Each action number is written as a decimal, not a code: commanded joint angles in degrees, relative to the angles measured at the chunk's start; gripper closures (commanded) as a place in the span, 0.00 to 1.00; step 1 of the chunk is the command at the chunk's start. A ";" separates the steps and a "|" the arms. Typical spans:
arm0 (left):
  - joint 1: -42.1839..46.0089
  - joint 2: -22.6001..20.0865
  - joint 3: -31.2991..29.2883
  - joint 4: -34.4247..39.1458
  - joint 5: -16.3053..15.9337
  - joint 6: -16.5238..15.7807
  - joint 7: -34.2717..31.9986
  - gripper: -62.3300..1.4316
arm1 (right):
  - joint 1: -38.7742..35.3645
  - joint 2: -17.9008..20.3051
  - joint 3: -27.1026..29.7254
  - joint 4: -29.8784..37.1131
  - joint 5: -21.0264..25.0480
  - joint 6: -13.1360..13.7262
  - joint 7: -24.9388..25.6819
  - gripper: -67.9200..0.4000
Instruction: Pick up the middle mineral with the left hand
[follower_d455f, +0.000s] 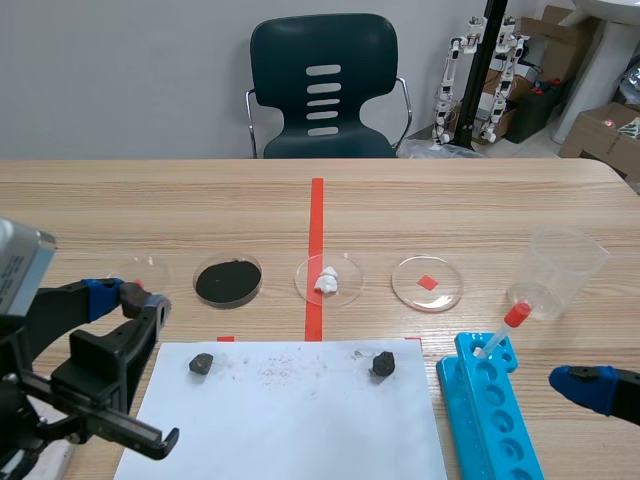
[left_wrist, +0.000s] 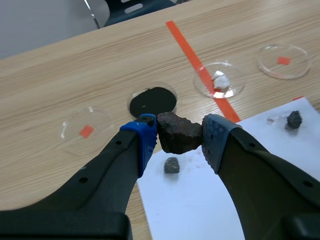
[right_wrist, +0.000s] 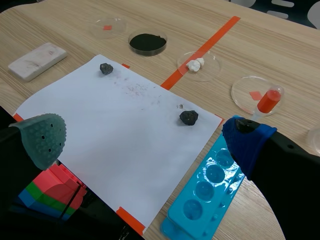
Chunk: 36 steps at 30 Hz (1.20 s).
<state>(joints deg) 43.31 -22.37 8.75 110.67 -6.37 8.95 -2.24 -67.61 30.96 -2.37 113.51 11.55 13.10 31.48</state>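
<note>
The left gripper pinches a lumpy reddish-brown mineral between its two blue pads. In the left wrist view the mineral's longer side runs straight across from pad to pad, with its broad rough face turned toward the camera. It hangs over the far corner of the white paper sheet, above a small dark mineral and near the dish of black powder.

In the scene view it shows as a dark brown lump at the fingertips, and the right wrist view does not show it at all. That view shows a white block beside the paper.

The right gripper is spread wide, with a second dark mineral ahead of it. A blue tube rack lies under its blue finger.
</note>
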 joint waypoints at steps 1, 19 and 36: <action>1.11 0.24 -0.48 1.09 0.09 0.20 -1.90 0.80 | 0.15 -0.02 0.15 1.40 0.44 0.20 0.85 0.00; 8.13 0.26 -1.73 1.09 4.59 -4.24 -9.14 0.80 | 0.15 -0.02 0.15 1.40 0.44 0.20 0.85 0.00; 8.11 0.26 -1.73 1.09 4.59 -4.24 -8.70 0.80 | 0.15 -0.02 0.15 1.40 0.44 0.20 0.85 0.00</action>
<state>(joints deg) 51.55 -22.37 6.72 110.67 -1.52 4.45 -10.13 -67.61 30.96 -2.37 113.51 11.55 13.10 31.48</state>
